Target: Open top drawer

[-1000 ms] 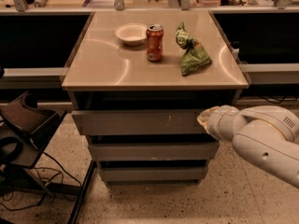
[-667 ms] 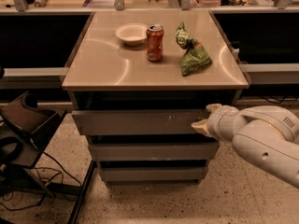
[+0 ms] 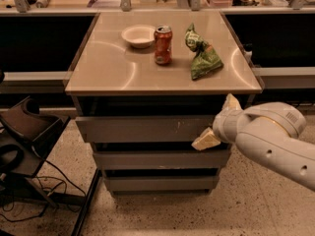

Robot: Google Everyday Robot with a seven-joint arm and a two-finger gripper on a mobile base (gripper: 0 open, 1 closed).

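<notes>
Camera view: the top drawer (image 3: 142,129) lies just left of the gripper (image 3: 217,122) and looks all but closed. The gripper's fingers are spread, one above and one below the front's right end. Pulled from this corner, the drawer may skew and jam, or the handle-less front may slip free.

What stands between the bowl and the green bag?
An orange can, in the camera view. The gripper is at the top drawer, right end.
</notes>
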